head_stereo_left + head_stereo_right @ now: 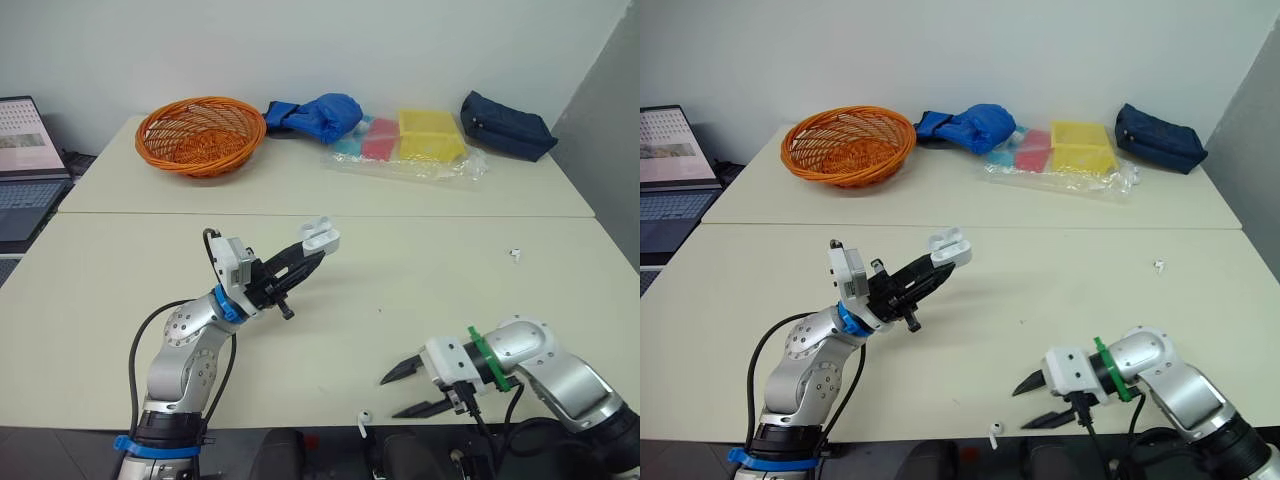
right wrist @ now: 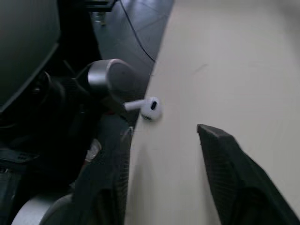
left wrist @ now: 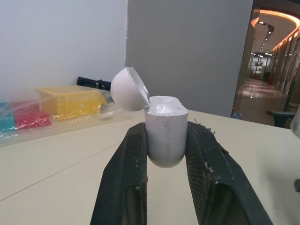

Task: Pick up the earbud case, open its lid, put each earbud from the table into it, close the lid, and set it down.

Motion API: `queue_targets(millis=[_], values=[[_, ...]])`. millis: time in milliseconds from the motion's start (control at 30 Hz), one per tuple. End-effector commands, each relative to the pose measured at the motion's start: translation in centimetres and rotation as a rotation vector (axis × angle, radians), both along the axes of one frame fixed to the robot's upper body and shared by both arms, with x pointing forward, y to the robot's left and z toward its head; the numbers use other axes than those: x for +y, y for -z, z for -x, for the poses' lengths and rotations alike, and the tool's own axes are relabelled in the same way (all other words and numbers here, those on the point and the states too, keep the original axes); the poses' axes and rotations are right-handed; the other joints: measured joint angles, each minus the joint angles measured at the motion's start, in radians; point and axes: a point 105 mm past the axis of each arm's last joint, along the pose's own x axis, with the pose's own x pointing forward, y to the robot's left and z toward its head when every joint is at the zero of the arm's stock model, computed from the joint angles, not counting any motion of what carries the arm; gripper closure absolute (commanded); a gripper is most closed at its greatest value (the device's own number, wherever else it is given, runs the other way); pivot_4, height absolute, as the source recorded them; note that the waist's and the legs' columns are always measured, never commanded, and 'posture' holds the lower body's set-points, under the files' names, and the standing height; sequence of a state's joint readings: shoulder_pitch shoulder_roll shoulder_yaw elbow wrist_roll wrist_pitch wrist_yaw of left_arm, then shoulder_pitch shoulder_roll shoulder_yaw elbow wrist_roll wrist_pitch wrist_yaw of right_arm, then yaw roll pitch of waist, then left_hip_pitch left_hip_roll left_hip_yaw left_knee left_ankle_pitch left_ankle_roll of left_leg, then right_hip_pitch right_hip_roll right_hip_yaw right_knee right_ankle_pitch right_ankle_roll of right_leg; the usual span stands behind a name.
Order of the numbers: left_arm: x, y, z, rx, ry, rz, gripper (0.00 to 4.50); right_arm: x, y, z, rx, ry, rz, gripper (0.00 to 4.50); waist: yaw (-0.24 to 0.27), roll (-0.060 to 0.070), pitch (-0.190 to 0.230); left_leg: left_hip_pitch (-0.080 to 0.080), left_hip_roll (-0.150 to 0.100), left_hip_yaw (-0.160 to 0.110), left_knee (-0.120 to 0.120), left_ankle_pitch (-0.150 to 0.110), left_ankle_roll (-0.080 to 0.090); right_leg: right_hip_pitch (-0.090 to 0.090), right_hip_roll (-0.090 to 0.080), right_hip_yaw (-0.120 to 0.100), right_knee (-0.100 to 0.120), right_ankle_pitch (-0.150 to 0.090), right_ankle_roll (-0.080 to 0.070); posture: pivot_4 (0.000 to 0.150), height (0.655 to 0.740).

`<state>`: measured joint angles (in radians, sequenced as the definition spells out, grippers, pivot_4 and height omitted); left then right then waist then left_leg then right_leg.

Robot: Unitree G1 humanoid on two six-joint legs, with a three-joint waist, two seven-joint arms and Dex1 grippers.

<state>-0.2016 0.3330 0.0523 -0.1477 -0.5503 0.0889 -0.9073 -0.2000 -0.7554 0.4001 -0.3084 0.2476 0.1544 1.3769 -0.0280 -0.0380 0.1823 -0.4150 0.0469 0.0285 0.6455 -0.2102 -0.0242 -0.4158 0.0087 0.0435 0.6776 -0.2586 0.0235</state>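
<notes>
Two black fingers of the left gripper (image 1: 312, 252) are clamped on the body of the white earbud case (image 3: 165, 136), one finger on each side, holding it up off the table (image 1: 400, 280) over its middle. Case sits upright between the fingers with its lid (image 3: 129, 89) swung back on the hinge. Can't tell if anything sits in the wells.

Right gripper (image 1: 392, 396) is low at the table's near edge, fingers partly open, holding nothing. One earbud (image 2: 151, 108) lies just ahead of its tips at the very edge, stem poking past the rim, not touched.

Another small white item (image 1: 515, 254) lies well off to the right, too small to identify.

Far side: orange basket (image 1: 200, 135), blue bundle (image 1: 315, 115), plastic bag of coloured blocks (image 1: 410, 140), dark pouch (image 1: 505, 125). Laptop (image 1: 25, 165) at left.
</notes>
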Motion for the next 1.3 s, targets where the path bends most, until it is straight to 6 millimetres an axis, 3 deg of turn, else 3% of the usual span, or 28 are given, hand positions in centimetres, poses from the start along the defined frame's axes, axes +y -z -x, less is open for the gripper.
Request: queue_targets(millis=[33,133,867,967,1133,1300], values=[[-0.2,-1.3,0.6,-0.05,0.019,0.005,3.74,0.6,-0.1,-0.2,-0.021,-0.052,-0.004,1.03,0.0,0.0,0.0,0.0,0.0,0.0,0.0,0.0,0.0,0.0,0.0,0.0,0.0,0.0,0.0,0.15,0.74],[0.0,-1.3,0.7,-0.045,0.01,-0.001,3.74,1.5,-0.1,-0.5,0.004,-0.072,-0.005,0.01,0.0,0.0,0.0,0.0,0.0,0.0,0.0,0.0,0.0,0.0,0.0,0.0,0.0,0.0,0.0,0.15,0.74],[0.1,-1.2,1.3,-0.026,0.005,-0.008,3.74,3.3,0.9,-0.7,0.057,-0.102,-0.005,0.01,0.0,0.0,0.0,0.0,0.0,0.0,0.0,0.0,0.0,0.0,0.0,-0.001,0.001,-0.001,-0.001,0.15,0.74],[0.1,-1.2,1.4,-0.025,0.004,-0.007,3.74,3.2,0.9,-0.8,0.054,-0.103,-0.004,0.62,0.0,0.0,0.0,0.0,0.0,-0.001,0.0,0.0,0.0,0.0,0.0,-0.001,0.001,-0.001,-0.001,0.15,0.74],[0.2,-1.2,1.4,-0.021,0.005,-0.009,3.74,3.0,1.0,-0.8,0.041,-0.109,0.005,2.39,0.0,0.0,0.0,0.0,0.0,-0.001,0.0,0.0,0.0,0.0,0.0,-0.001,0.001,-0.001,-0.001,0.15,0.74],[0.1,-1.2,1.4,-0.022,0.006,-0.009,3.74,2.9,1.1,-0.8,0.042,-0.108,0.012,2.39,0.0,0.0,0.0,0.0,0.0,-0.001,0.0,0.0,0.0,0.0,0.0,-0.001,0.001,-0.001,-0.001,0.15,0.74]])
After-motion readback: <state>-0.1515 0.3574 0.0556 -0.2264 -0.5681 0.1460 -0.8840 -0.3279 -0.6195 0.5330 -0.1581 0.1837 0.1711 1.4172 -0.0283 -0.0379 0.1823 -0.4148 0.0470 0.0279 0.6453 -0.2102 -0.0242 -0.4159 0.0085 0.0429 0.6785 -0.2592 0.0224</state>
